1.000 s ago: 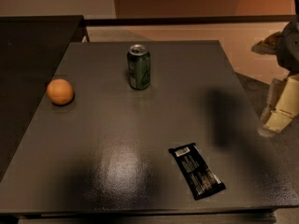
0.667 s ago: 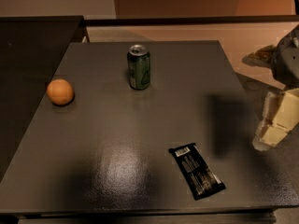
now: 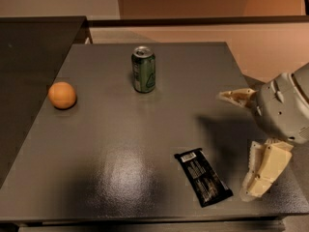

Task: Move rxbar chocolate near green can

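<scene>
The rxbar chocolate (image 3: 203,177) is a flat black wrapper bar with white lettering, lying at the front right of the grey table (image 3: 120,144). The green can (image 3: 143,69) stands upright at the back middle of the table, far from the bar. My gripper (image 3: 241,144) comes in from the right edge, above the table and just right of the bar. Its two pale fingers are spread wide apart, one finger (image 3: 236,96) up toward the back, the other finger (image 3: 263,170) low beside the bar. It holds nothing.
An orange fruit (image 3: 62,95) sits at the left side of the table. A dark counter (image 3: 34,37) adjoins the table at the back left. The table's front edge runs just below the bar.
My gripper has moved left and down from the right edge, over the table, closer to the bar. The bar, can and orange have not moved.
</scene>
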You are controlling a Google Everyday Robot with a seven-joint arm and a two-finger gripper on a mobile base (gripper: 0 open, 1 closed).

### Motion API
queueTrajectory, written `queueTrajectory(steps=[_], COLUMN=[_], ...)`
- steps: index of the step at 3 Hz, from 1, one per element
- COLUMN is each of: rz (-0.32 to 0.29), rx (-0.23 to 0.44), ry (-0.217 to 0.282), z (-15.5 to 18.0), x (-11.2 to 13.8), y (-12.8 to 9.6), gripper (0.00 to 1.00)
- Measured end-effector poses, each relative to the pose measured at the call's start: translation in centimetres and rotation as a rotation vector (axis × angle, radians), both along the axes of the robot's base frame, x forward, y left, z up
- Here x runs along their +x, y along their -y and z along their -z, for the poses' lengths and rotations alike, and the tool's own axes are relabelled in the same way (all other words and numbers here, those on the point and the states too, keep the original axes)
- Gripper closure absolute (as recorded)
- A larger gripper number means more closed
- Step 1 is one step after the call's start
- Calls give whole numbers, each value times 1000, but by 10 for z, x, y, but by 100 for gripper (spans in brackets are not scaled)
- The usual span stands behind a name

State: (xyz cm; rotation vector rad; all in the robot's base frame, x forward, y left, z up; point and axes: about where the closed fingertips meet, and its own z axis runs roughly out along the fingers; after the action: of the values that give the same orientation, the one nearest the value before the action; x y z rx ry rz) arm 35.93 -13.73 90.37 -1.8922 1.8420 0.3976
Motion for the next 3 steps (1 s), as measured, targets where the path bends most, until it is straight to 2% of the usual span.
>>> queueTrajectory(steps=[2,3], rz=[-85,-109], rx=[50,61], ry=[5,6], z=[37,53], x=[-16,-18], y=[-31,-38], gripper=[0,0])
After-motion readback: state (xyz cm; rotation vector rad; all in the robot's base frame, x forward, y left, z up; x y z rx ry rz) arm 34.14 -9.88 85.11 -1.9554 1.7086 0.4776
